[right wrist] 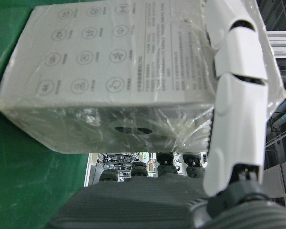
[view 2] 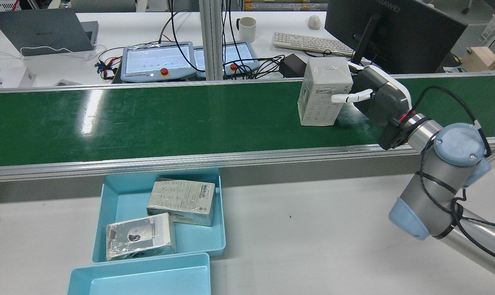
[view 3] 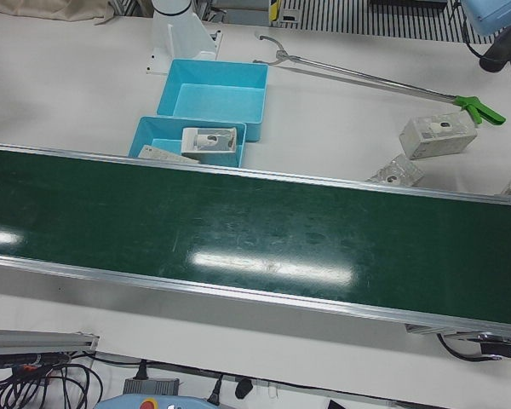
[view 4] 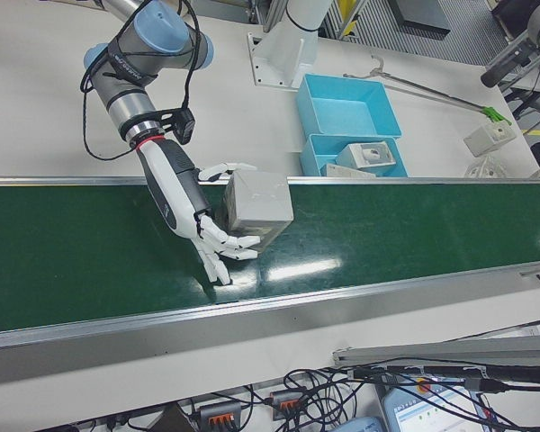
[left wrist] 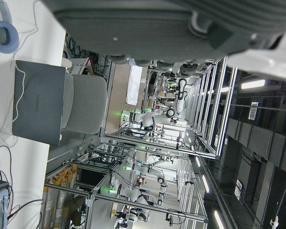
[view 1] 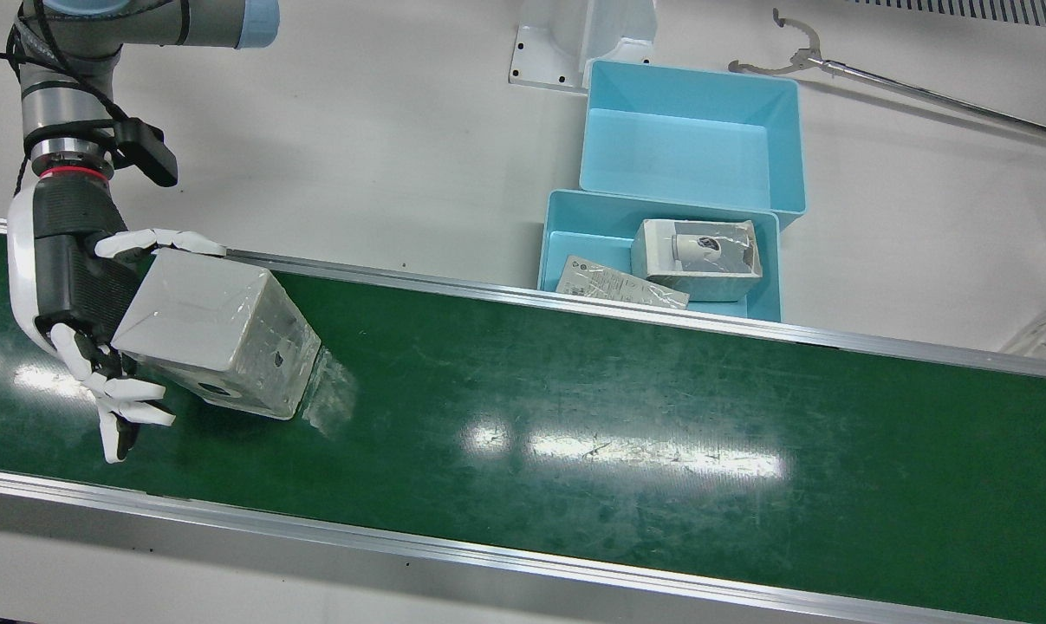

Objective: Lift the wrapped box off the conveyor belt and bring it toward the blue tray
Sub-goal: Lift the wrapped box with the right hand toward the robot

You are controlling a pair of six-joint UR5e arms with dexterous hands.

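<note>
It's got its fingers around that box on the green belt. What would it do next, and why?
Probably grip it and lift it a little. The right hand is open around the wrapped box, and the box looks still down on the belt, far from the blue tray.

Five wrapped boxes [view 1: 219, 334], two blue trays [view 1: 691, 143]

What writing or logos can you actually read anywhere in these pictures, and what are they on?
"HUAWEI": back of the monitor.
"HUAWEI": lid of the laptop.
"UR": blue cap of the robot arm joint.
Wrapped box at the right hand: round icons and fine print, too small to read.
Barcoded box in the blue tray: unreadable.
</note>
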